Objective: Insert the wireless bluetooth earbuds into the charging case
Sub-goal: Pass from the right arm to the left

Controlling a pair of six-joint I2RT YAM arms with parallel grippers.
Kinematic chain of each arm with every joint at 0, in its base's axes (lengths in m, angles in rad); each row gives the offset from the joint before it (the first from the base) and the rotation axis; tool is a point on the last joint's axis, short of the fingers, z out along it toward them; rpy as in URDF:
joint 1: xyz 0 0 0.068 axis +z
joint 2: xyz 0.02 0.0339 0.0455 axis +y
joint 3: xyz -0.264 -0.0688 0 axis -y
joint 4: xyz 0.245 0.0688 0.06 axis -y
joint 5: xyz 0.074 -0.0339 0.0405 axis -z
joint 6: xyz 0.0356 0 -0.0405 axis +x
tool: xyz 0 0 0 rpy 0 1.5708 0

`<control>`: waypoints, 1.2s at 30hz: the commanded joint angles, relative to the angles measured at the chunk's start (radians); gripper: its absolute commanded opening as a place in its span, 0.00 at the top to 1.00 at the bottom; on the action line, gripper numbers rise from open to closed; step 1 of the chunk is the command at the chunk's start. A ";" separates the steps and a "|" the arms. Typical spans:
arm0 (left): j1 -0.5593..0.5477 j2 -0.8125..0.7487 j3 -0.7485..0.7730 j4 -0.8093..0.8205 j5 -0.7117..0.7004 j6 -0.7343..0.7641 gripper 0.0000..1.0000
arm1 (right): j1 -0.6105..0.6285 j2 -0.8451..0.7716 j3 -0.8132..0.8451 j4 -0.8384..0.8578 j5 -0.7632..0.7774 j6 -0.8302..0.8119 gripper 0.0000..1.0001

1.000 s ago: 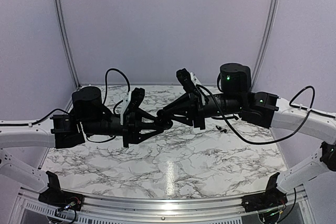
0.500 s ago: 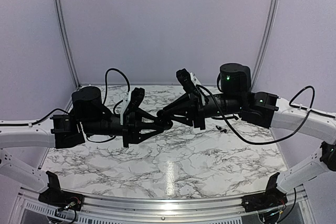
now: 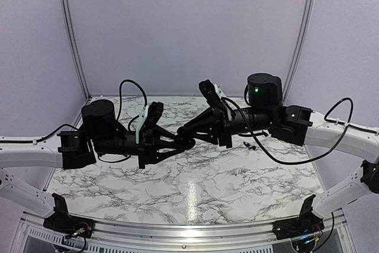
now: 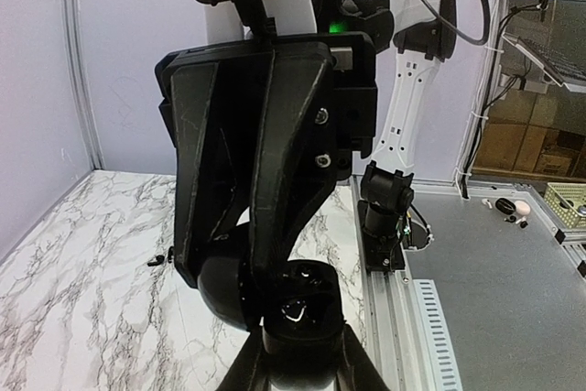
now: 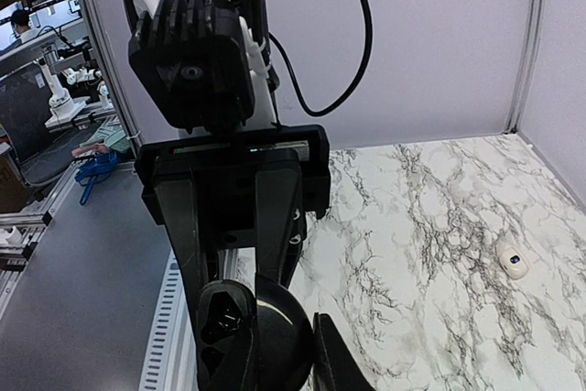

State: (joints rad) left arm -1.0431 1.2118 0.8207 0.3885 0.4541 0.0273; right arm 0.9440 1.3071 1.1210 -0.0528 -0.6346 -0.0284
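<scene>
Two tiny black earbuds lie on the marble under the right arm; in the left wrist view these earbuds are specks at left. The small cream-white charging case rests on the marble and shows only in the right wrist view. Both grippers meet in mid-air over the table's middle on a black round two-part shell. My left gripper is shut on the hollow half. My right gripper is shut on the domed half.
The marble table has purple walls behind and at both sides. A metal rail runs along its near edge by the right arm's base. A black cable sags from the right arm over the earbuds.
My left gripper's jaws have closed tighter on the black shell. Both arms have stayed at about the same height; the earbuds have not moved.
</scene>
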 commanded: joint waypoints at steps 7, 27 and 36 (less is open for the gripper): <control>-0.005 -0.013 0.005 0.020 -0.017 0.012 0.64 | -0.018 0.000 -0.003 0.043 -0.043 0.045 1.00; -0.009 0.000 0.020 0.039 -0.007 -0.006 0.60 | -0.018 -0.002 -0.010 0.044 -0.043 0.045 1.00; -0.011 0.011 0.026 0.047 -0.004 -0.010 0.59 | -0.017 0.001 -0.016 0.044 -0.042 0.044 1.00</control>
State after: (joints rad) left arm -1.0485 1.2114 0.8162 0.3992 0.4438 0.0227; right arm 0.9314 1.3090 1.1065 -0.0341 -0.6697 0.0078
